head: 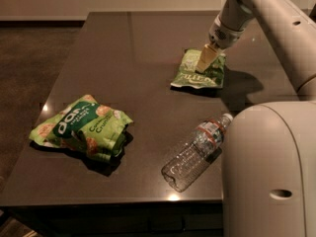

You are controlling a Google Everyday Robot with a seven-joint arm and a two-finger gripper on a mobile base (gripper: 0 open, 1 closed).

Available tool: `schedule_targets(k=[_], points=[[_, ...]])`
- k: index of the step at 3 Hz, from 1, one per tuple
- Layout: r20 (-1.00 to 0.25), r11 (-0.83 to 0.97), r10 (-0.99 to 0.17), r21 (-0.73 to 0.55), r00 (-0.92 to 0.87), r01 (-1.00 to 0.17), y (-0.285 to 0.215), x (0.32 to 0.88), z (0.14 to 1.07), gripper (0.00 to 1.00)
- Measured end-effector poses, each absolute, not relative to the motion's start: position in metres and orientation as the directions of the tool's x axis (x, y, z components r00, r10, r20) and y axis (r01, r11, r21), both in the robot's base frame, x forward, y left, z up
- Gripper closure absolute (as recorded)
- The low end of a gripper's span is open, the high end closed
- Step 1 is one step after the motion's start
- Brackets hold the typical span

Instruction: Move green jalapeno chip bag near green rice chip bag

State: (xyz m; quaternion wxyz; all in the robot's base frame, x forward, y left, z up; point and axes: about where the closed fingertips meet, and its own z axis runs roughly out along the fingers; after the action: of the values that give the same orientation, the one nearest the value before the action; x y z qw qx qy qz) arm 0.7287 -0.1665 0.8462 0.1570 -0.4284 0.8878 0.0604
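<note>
The green jalapeno chip bag [198, 74] is a small flat pale olive-green bag lying at the far right of the dark table [143, 48]. My gripper [205, 62] comes down from the upper right and rests on the bag's upper part. The green rice chip bag [81, 127] is a larger puffy bright green bag with white lettering. It lies at the near left of the table, well apart from the jalapeno bag.
A clear plastic water bottle [196, 151] lies on its side near the table's front right. My white base [269, 172] fills the lower right corner and hides part of the table. The table's front edge runs along the bottom.
</note>
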Motion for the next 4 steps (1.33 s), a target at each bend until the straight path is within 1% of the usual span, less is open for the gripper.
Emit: schedule_targets(k=[2, 3, 4], points=[[-0.343, 0.580, -0.773, -0.042, -0.534, -0.813, -0.159, 0.714, 0.861, 0.88], [-0.374, 0.534, -0.792, -0.042, -0.482, -0.844, -0.149, 0.698, 0.879, 1.00], [-0.444, 0.454, -0.803, -0.025, -0.397, -0.891, -0.126, 0.681, 0.906, 1.00]])
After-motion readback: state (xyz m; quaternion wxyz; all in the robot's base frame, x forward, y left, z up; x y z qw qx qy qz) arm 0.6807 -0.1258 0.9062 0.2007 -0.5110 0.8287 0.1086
